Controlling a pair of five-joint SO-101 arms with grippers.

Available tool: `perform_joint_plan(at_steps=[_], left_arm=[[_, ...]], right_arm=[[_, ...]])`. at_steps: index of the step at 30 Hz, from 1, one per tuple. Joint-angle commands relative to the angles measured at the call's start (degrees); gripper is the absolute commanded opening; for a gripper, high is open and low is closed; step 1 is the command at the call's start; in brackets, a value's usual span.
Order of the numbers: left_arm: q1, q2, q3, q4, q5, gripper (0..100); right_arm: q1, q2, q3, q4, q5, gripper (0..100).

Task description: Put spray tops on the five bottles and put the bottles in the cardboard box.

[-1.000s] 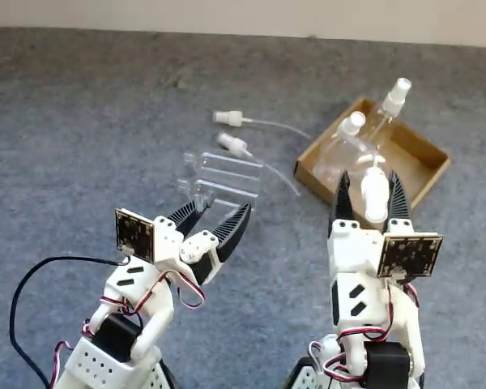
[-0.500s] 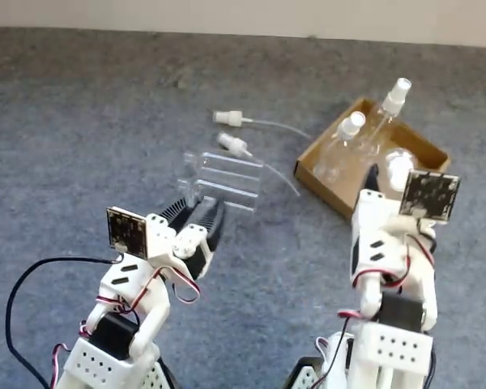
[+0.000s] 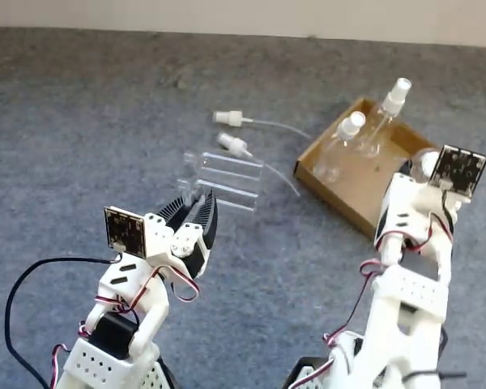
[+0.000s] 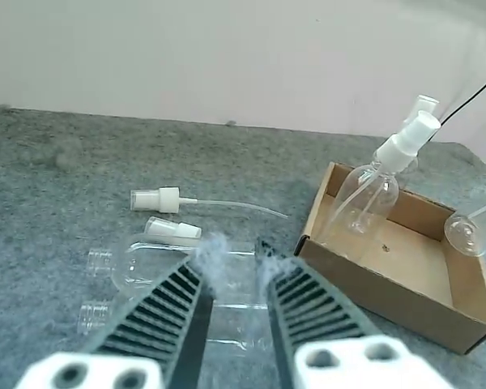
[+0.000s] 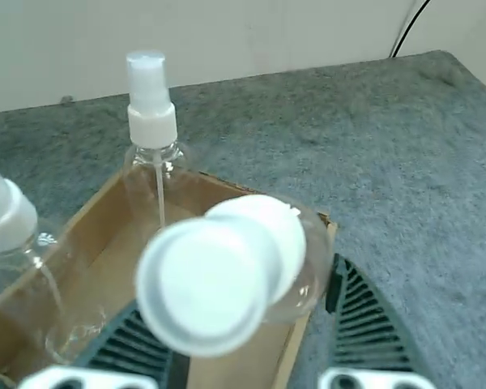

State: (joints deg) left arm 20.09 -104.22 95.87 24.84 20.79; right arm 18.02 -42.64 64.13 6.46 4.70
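The clear plastic bottle with a white spray top (image 5: pixel 296 271) hangs above the brown cardboard box (image 3: pixel 334 200), over the box's corner nearest the right arm. The right tool (image 5: pixel 239 292) pinches it by the body, one black ribbed finger on each side. Its long axis runs along the tool, with the cap turned back toward the wrist camera and the base pointing down and ahead into the box. The coming move turns on this: the bare cardboard floor lies just below and ahead of the bottle's base. It sits between the held bottle and the two capped clear bottles (image 3: pixel 336 150) at the box's far side, so I judge that a short lowering and a release would set the bottle down without knocking them. Well apart from the box, two uncapped clear bottles (image 3: pixel 223 172) lie on their sides, side by side, on the grey carpeted bench (image 3: pixel 81 121), necks turned away from the box. Two loose white spray tops with long thin dip tubes (image 3: pixel 229 118) lie just beyond them. The left tool (image 4: pixel 235 263) hovers just short of these bottles and points at them. Its fingers are drawn almost together with a narrow slit between, and they grip nothing. The left arm is much the nearer to the uncapped pair, and the right arm is the one at the box.
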Motion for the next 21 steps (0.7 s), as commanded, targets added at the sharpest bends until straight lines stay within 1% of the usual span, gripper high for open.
perform_joint_plan(at_steps=[1, 6, 13, 17, 21], left_arm=[[-0.40, -0.92, 1.10, 0.00, 0.44, 3], [-0.40, -0.92, 1.10, 0.00, 0.44, 3], [-0.31, -0.92, 1.10, 0.00, 0.44, 3], [-0.31, -0.92, 1.10, 0.00, 0.44, 3], [-0.31, -0.92, 1.10, 0.00, 0.44, 3]], right_arm=[[0.92, 6.55, -7.25, -5.49, -0.26, 13.1], [0.92, 15.16, -14.20, -6.11, -0.35, 13.1], [0.57, 22.02, -19.82, -6.11, -0.44, 13.1], [0.84, 25.63, -21.76, -6.11, -6.15, 13.1], [0.84, 28.26, -23.16, -6.11, -6.68, 13.1]])
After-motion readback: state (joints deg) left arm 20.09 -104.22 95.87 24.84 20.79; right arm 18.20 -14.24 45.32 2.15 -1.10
